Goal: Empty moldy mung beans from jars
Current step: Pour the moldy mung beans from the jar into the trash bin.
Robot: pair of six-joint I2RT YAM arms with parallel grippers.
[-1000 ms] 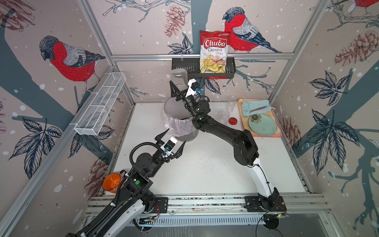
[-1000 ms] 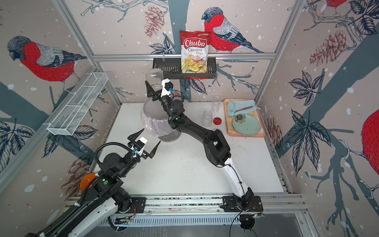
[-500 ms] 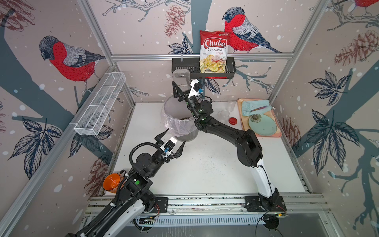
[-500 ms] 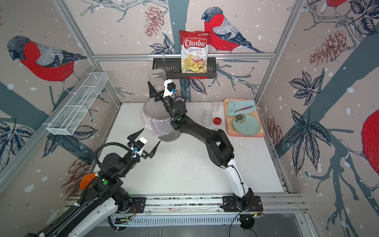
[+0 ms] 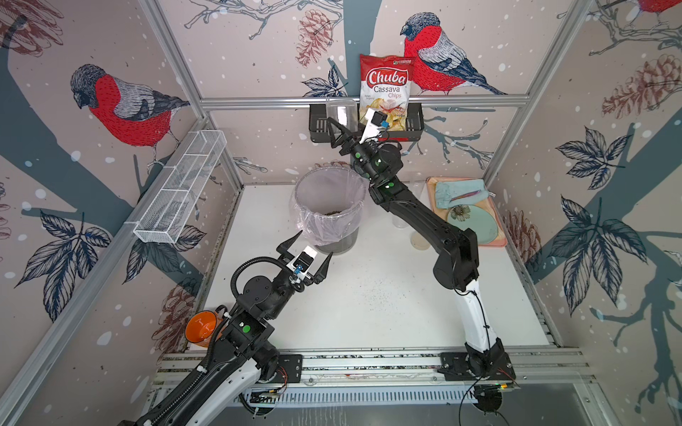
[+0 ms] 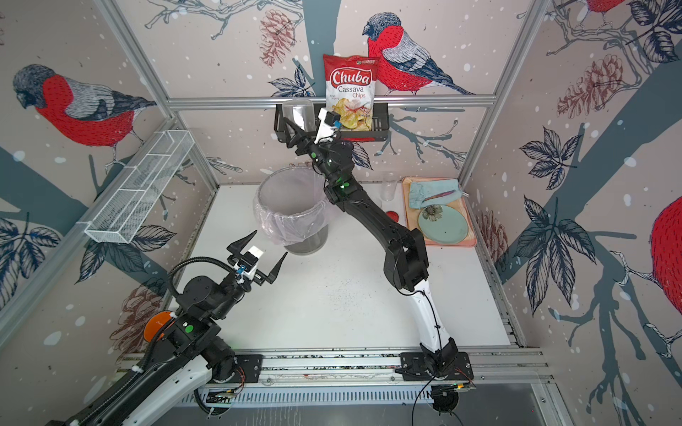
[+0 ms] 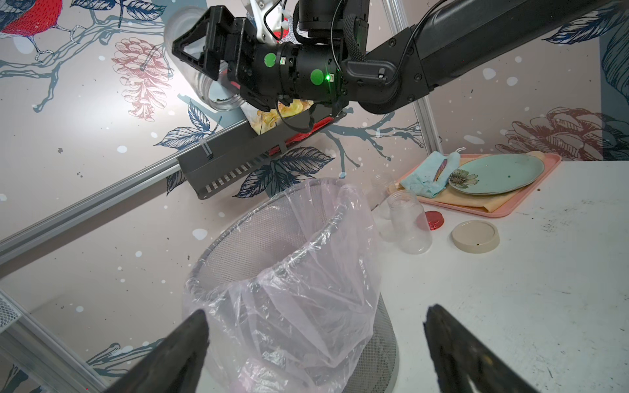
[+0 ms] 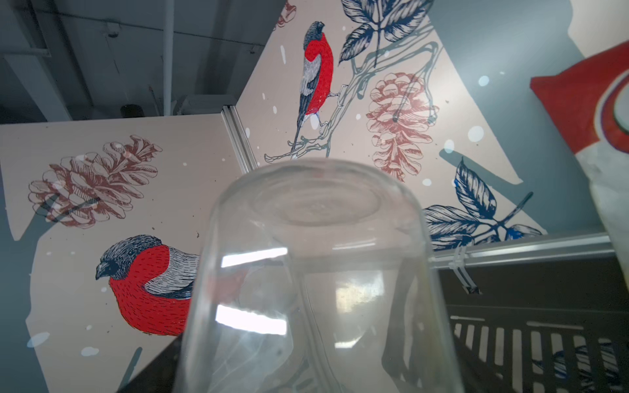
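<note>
bag (image 5: pixel 385 88): "chuba cassava chips", small print unclear

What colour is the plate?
The plate is pale green with a flower, clearest in the left wrist view.

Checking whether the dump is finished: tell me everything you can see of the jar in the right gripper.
The jar is small, clear, cylindrical and lidless; glass or plastic, I cannot tell. The right gripper clamps its side walls and holds it high in front of the black wall basket, well above the lined bin. It is tipped with its base up and its mouth down. It looks almost empty: only a few dark mung beans sit near the mouth. Nothing else touches it.
</note>
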